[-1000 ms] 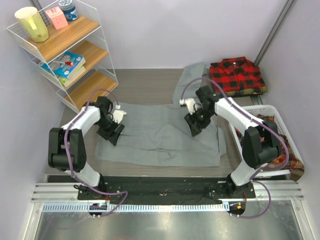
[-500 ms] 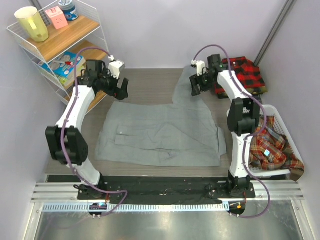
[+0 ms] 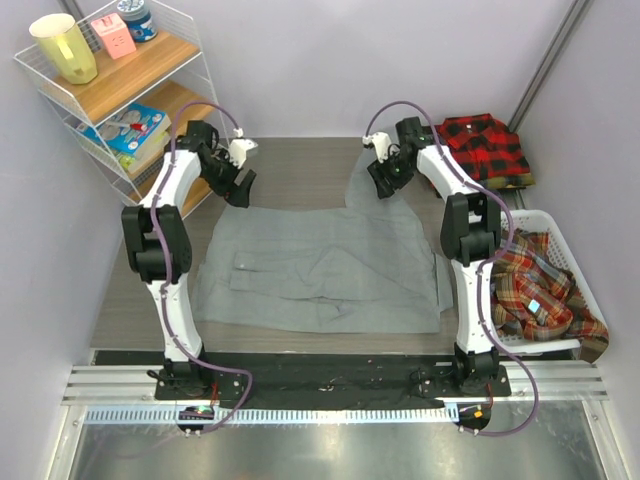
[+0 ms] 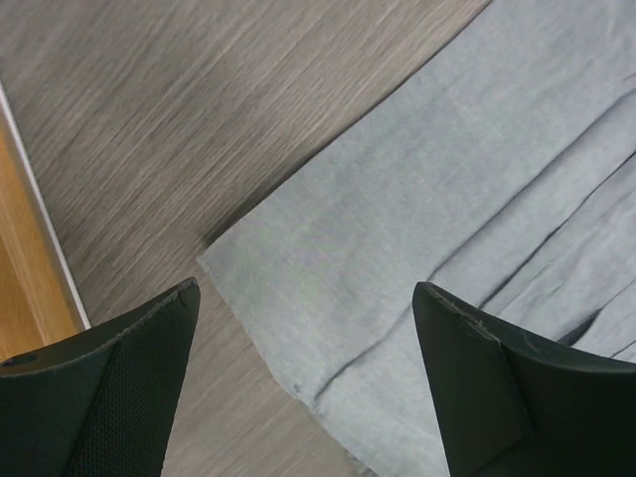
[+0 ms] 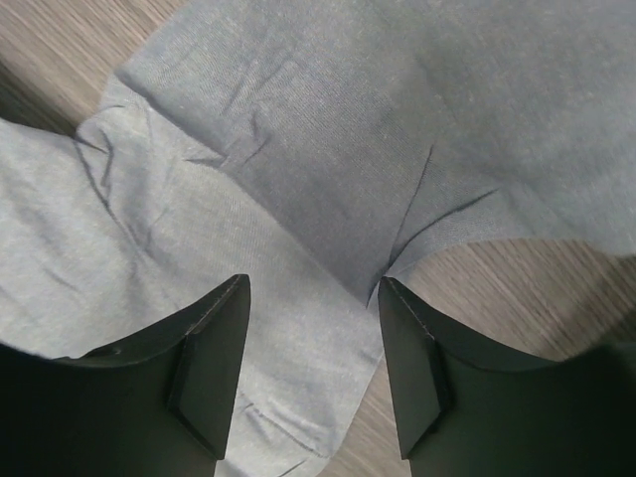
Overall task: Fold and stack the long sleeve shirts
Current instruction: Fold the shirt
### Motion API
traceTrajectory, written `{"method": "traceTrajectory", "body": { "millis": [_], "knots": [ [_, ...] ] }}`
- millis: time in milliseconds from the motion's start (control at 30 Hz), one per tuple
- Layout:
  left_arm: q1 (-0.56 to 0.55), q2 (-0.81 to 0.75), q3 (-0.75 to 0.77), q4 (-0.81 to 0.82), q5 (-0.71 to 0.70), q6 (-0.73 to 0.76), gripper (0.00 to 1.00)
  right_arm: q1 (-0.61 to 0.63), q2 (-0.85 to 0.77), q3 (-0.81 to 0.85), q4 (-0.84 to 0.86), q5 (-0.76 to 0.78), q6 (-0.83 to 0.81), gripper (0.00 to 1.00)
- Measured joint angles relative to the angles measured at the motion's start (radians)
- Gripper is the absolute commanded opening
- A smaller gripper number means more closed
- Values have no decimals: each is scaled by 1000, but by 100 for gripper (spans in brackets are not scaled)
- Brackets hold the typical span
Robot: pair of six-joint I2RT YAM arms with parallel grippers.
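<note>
Grey shirt (image 3: 320, 265) flat, far edge beneath both tools; left gripper (image 4: 306, 293) agape, empty, over corner; right gripper (image 5: 313, 283) agape, empty, over sleeve joint. Step: first fold, grasp pending. Next: lower, pinch edge.

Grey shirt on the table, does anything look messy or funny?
The grey shirt lies creased, not flat, and one sleeve sticks out crookedly at its far right corner. Beside it, a plaid shirt hangs over the rim of the basket.
</note>
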Motion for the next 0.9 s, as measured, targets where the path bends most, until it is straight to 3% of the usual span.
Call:
{"method": "traceTrajectory", "body": {
  "millis": [400, 733, 833, 900],
  "knots": [
    [-1, 182, 99, -83, -54, 243, 72, 16, 63, 0, 8, 64, -77, 42],
    [-2, 227, 101, -51, -101, 301, 65, 16, 65, 0, 16, 87, -90, 18],
    [-1, 232, 101, -27, -102, 306, 61, 16, 65, 0, 20, 92, -93, 3],
    [-1, 234, 101, -18, -100, 319, 60, 16, 65, 0, 22, 94, -93, 1]
  ]
}}
